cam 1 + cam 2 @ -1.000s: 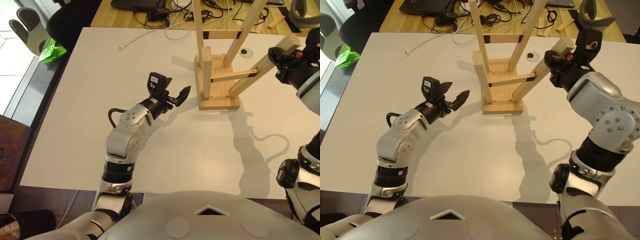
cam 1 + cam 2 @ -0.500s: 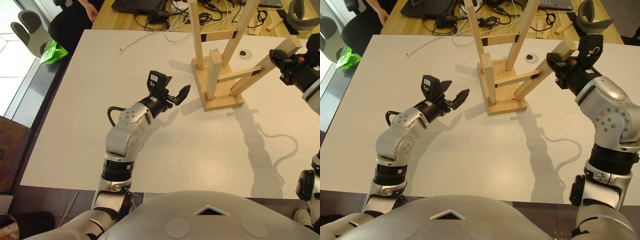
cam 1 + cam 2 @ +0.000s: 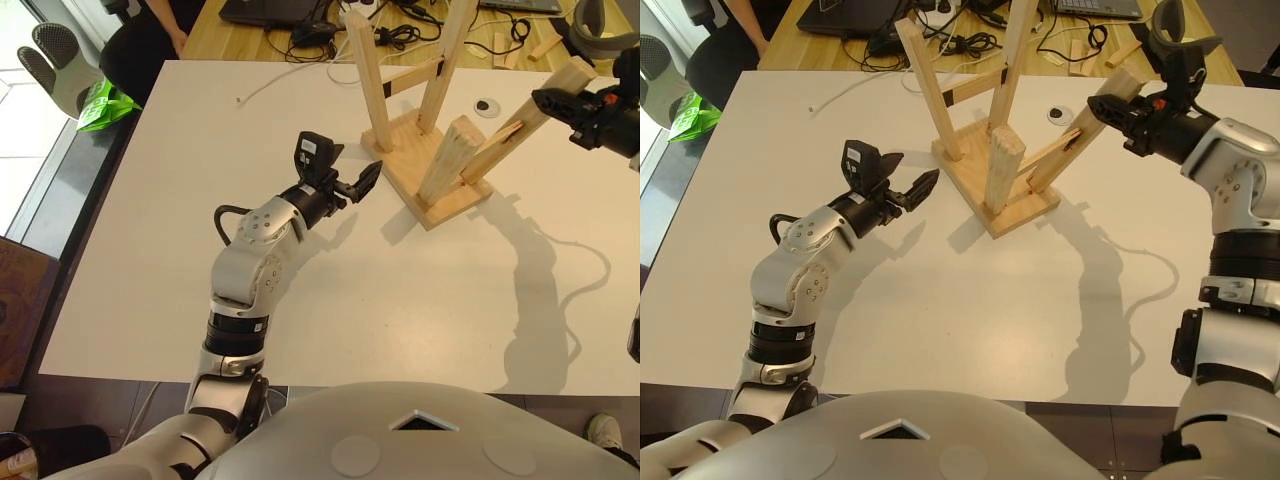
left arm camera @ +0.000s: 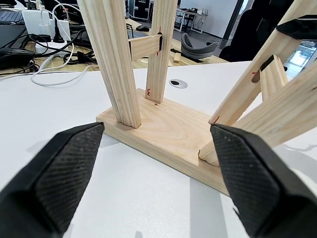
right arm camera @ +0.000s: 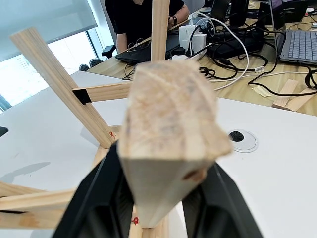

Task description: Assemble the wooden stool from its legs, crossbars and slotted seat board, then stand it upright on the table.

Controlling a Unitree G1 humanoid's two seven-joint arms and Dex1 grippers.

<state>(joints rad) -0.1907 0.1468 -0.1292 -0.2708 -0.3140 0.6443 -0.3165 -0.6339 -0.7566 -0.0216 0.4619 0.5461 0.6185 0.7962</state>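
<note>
The wooden stool stands upside down, its seat board on the white table and its legs and crossbars pointing up. My right gripper is shut on the top end of one slanting leg at the right; black fingers flank it. The board lies flat, with a shadow beside its near corner. My left gripper is open just left of the board, apart from it. In the left wrist view its pads frame the board and two legs.
A cable grommet sits in the table behind the stool. A white cord lies at the far edge. Beyond is a wooden desk with laptops, cables and loose wood pieces. The near half of the table is bare.
My right gripper has swung the held leg away from me, turning the stool on the table so its board sits diagonal. The left gripper has barely moved.
</note>
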